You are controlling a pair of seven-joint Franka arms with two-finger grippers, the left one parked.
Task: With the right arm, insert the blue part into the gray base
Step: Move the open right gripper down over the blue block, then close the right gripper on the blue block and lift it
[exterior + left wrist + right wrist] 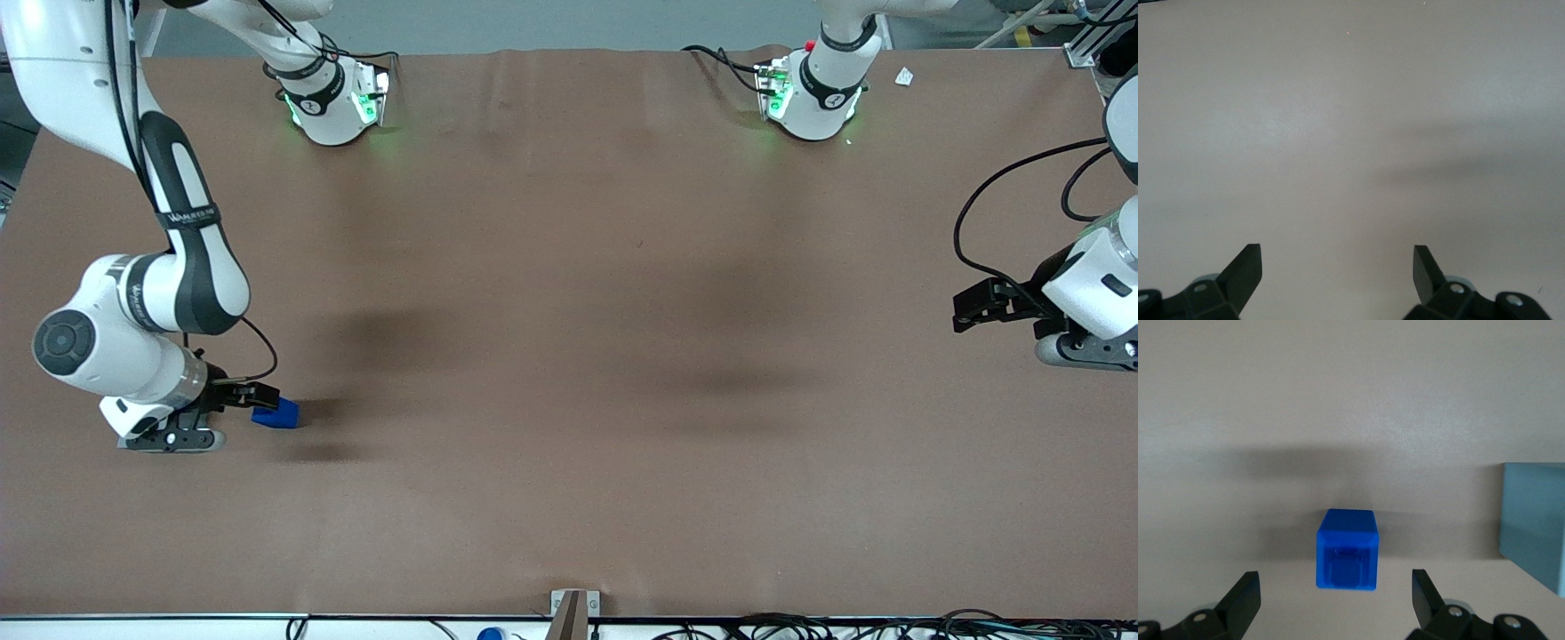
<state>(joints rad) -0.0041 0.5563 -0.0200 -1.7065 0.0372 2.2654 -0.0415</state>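
Observation:
The blue part (276, 413) lies on the brown table (569, 356) toward the working arm's end. It is a small bright blue block (1346, 550) with a recessed face turned to the wrist camera. The right arm (178, 276) hovers above it. My gripper (255, 393) is open, its fingertips (1248, 583) spread wider than the block. The block sits just ahead of the gripper (1335, 575), touching neither finger. The gray base (1535, 523) shows as a light gray-blue box standing beside the blue part in the right wrist view; it does not show in the front view.
Two arm bases (333, 98) (813, 93) stand at the table edge farthest from the front camera. A small white scrap (904, 77) lies near one. A metal bracket (573, 612) and cables (800, 627) sit at the nearest edge.

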